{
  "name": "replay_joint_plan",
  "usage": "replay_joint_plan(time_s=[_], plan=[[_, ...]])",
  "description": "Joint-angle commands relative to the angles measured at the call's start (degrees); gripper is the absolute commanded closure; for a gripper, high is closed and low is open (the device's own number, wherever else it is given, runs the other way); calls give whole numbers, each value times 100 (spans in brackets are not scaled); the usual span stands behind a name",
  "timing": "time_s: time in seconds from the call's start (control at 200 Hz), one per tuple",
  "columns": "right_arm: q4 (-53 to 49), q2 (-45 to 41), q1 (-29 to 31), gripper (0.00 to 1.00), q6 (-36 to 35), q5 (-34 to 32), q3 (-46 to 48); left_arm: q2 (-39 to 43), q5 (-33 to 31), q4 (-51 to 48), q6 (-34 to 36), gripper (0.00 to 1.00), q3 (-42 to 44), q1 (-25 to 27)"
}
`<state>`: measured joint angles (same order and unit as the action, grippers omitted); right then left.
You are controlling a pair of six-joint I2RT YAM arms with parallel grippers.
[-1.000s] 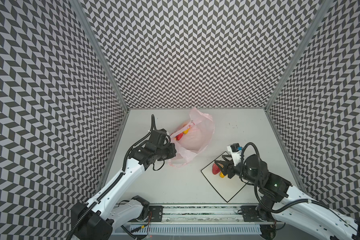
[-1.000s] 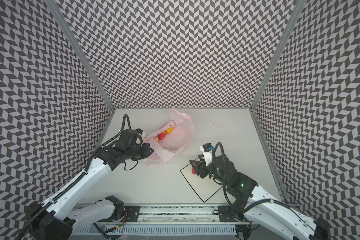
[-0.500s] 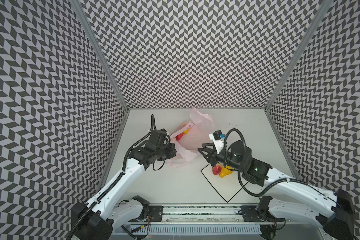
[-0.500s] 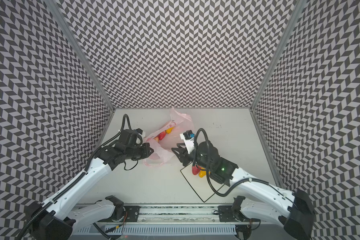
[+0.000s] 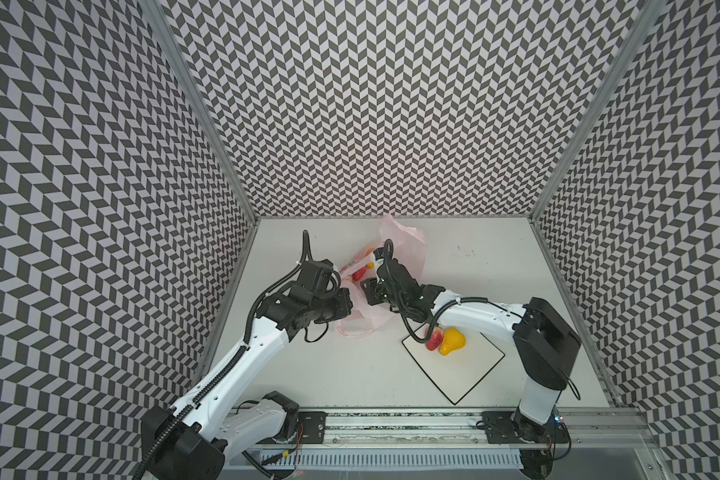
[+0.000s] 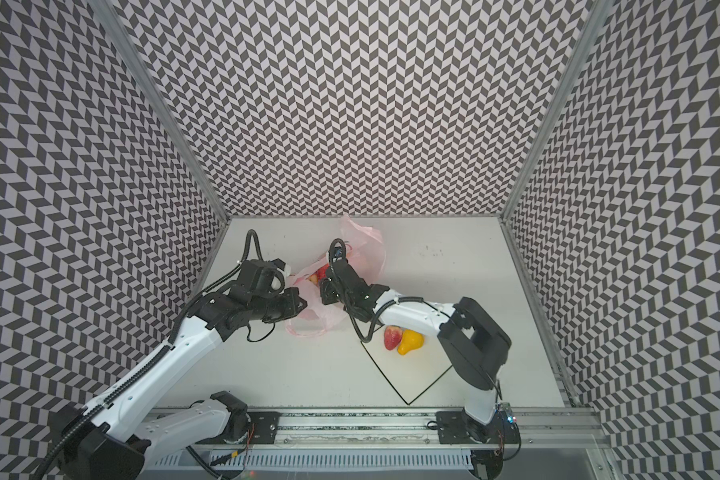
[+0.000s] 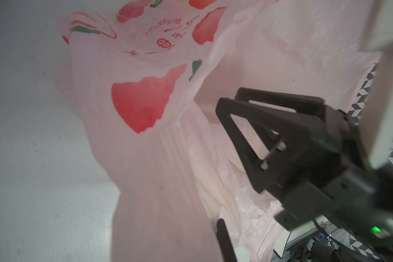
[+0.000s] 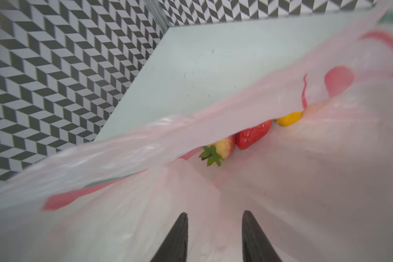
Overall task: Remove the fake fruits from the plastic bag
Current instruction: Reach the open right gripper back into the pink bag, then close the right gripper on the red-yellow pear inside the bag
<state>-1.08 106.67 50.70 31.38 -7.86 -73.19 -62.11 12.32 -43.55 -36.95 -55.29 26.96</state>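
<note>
Fake fruits (image 8: pixel 253 138) half-hidden under plastic bag (image 8: pixel 168 136).

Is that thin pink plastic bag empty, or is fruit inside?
Not empty: inside the pink plastic bag lie a pale strawberry, a red strawberry and a yellow fruit.

My right gripper (image 8: pixel 214 215) has swung off the white board (image 5: pixel 470 370) and across into the mouth of the plastic bag (image 5: pixel 408 253). The strawberry (image 5: pixel 433 337) and yellow pear (image 5: pixel 453 340) now lie uncovered on that board.
</note>
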Motion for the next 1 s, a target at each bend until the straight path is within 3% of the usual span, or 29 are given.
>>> replay_joint_plan(time_s=[0.0,0.21,0.446,0.681,0.997], plan=[[200,402,-232,58,862,206,-329,134,-27,-254,43,100,12,-32],[714,1123,-532,45,1618,886,-658,163,67,-468,-9,100,115,-32],[1142,1699,-541,31,2083,1175,-1111,15,212,-532,41,100,105,-12],[1187,2235,-544,28,2573,795,-1576,-77,253,-492,12,100,42,49],[1265,2869,-552,26,2018,-411,-2177,-221,237,-535,3,100,-139,175]])
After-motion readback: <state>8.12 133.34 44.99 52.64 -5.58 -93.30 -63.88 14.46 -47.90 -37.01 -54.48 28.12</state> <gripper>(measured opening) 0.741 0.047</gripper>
